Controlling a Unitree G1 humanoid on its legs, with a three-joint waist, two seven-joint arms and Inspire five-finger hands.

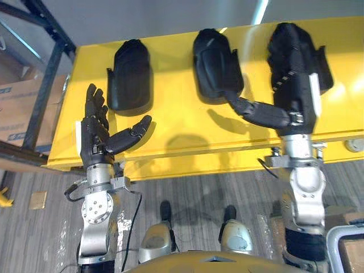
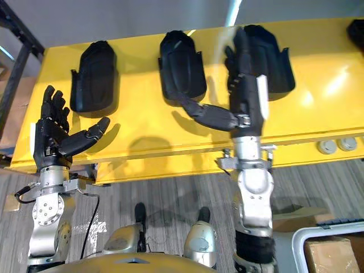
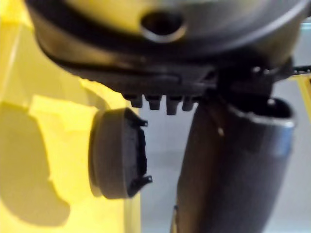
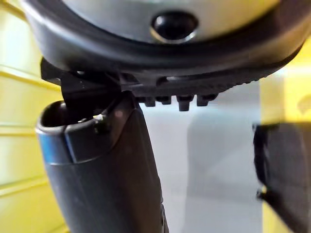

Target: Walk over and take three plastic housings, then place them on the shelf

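My left hand (image 1: 95,136) is hovering open above the yellow shelf (image 1: 187,139); my right hand (image 2: 247,94) is stretching open over the rightmost housing (image 2: 278,62).

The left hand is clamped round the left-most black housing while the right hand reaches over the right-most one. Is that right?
Not quite. The left hand is open and holds nothing. Its fingers are straight and clear of the left-most black housing, as the left eye view shows. The rest stands: the right hand reaches over the right-most housing.
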